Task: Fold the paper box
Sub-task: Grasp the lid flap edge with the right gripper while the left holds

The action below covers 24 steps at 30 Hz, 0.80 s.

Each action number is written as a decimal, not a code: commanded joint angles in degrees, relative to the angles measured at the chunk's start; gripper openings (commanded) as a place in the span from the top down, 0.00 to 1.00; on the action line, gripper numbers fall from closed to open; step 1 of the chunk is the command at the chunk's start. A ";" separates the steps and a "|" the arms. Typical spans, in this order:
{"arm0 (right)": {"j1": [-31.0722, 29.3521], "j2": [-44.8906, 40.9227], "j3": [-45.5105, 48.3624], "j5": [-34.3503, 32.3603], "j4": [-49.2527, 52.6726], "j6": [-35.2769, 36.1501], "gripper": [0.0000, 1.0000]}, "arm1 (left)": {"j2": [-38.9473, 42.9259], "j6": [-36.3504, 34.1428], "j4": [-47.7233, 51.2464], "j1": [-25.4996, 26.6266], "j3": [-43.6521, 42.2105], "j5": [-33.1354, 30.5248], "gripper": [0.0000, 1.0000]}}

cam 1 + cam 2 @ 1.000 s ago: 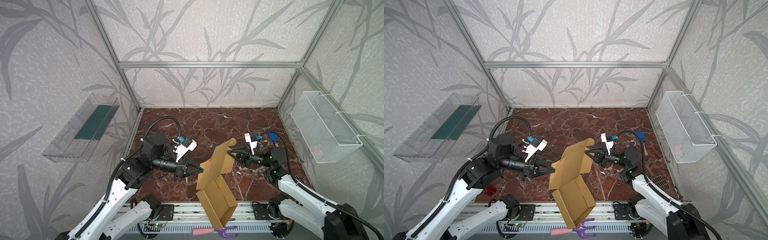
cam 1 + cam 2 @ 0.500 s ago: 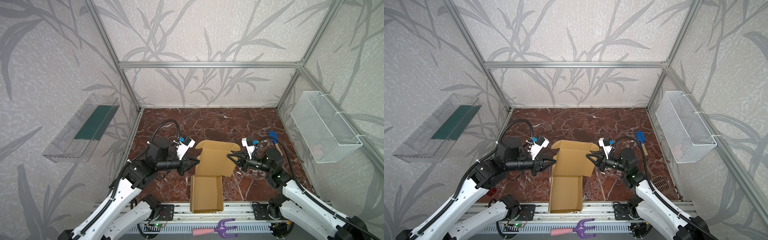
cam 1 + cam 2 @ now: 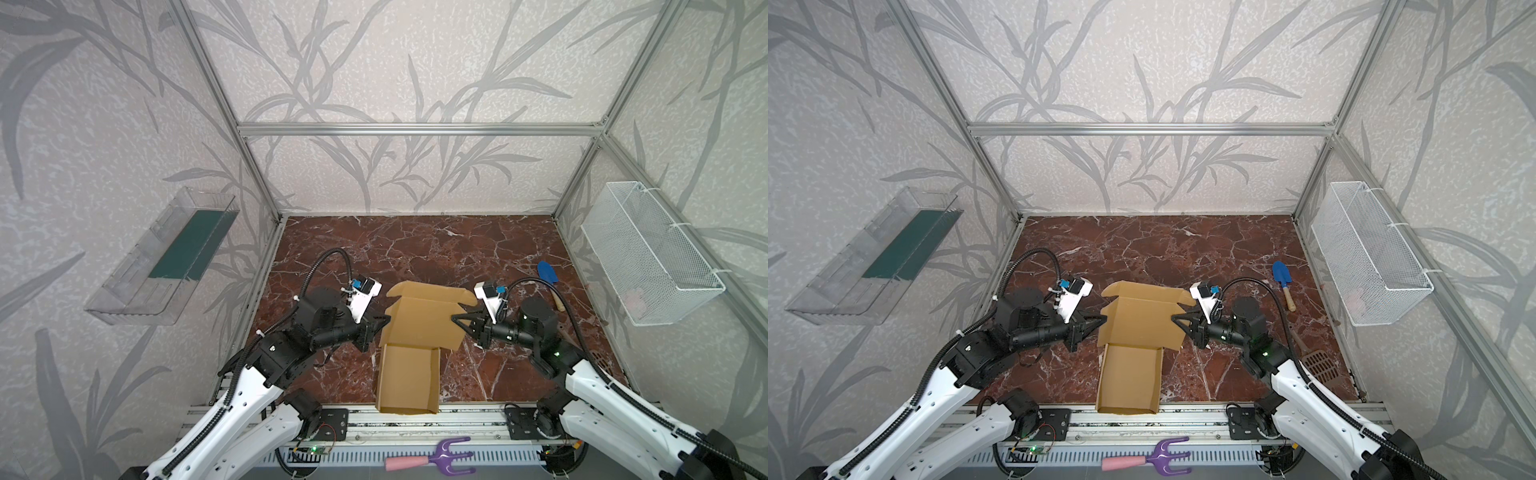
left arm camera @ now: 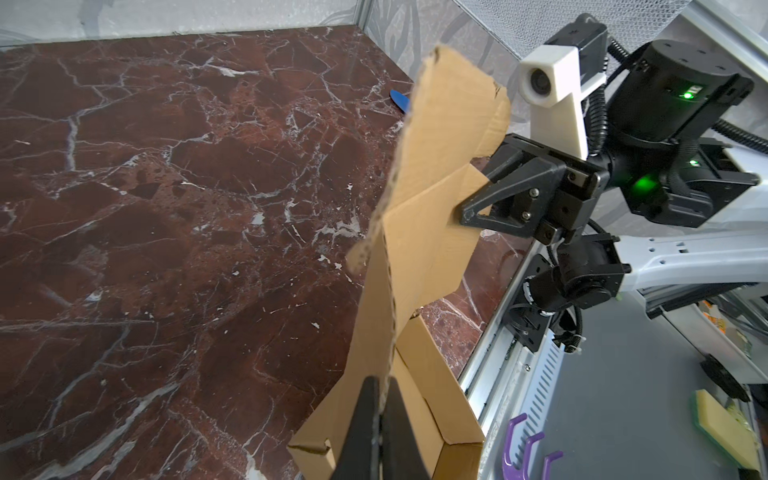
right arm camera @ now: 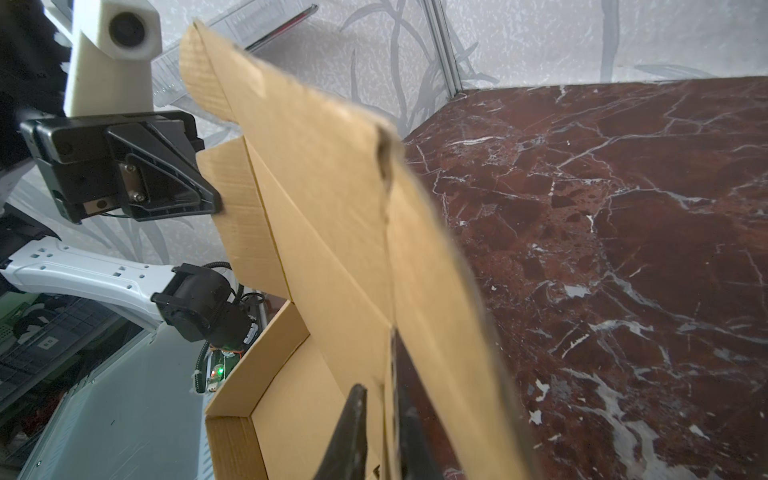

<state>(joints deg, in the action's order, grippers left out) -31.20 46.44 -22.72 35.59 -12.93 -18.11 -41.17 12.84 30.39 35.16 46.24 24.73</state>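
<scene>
Overhanging the front edge: the near end of the paper box [image 3: 409, 376] [image 3: 1130, 374], its shallow tray part, juts past the table [image 3: 415, 249] over the metal rail [image 3: 469, 419]. The tray's side walls stand up left and right.
Front ledge: a purple hand fork [image 3: 432, 457] [image 3: 1148, 459] with a pink handle lies below the rail, apart from the box.
Raised panel: from the tray's far end, the box's wide panel rises at a tilt. It has side flaps out to both sides and a far flap with rounded corners.
Left gripper [image 3: 386, 320] [image 3: 1102, 319] [image 4: 384, 388]: narrow, clamped on the panel's left edge. In the left wrist view the cardboard edge runs between its fingers.
Right gripper [image 3: 455, 320] [image 3: 1173, 319] [image 5: 380, 374]: narrow, part open around the panel's right edge, with a finger at each face.
Room to move: bare marble shows on either side of the tray, under the arms. The far half of the table lies open to the back wall.
Right side: a blue trowel [image 3: 550, 282] [image 3: 1284, 286] with a wooden handle lies near the right wall, beyond the right arm. A brown slotted scoop [image 3: 1316, 363] sits just beside that arm, partly hidden.
Wall containers: a clear bin [image 3: 124, 291] [image 3: 830, 299] on the left wall holds a flat dark green thing [image 3: 191, 245]. A white wire basket [image 3: 648, 249] on the right wall holds something small and pale pink [image 3: 633, 297], too faint to name.
In the way: both arms flank the panel closely.
</scene>
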 commanded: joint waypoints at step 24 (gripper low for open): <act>-4.48 0.32 -4.61 -5.35 6.41 4.22 1.00 | -0.31 -2.53 -0.22 0.22 -2.64 -5.39 0.72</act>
<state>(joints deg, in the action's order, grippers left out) -35.31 47.00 -25.23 30.02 -6.63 -14.68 -41.82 11.33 30.79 35.20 43.97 19.51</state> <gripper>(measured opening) 0.050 0.278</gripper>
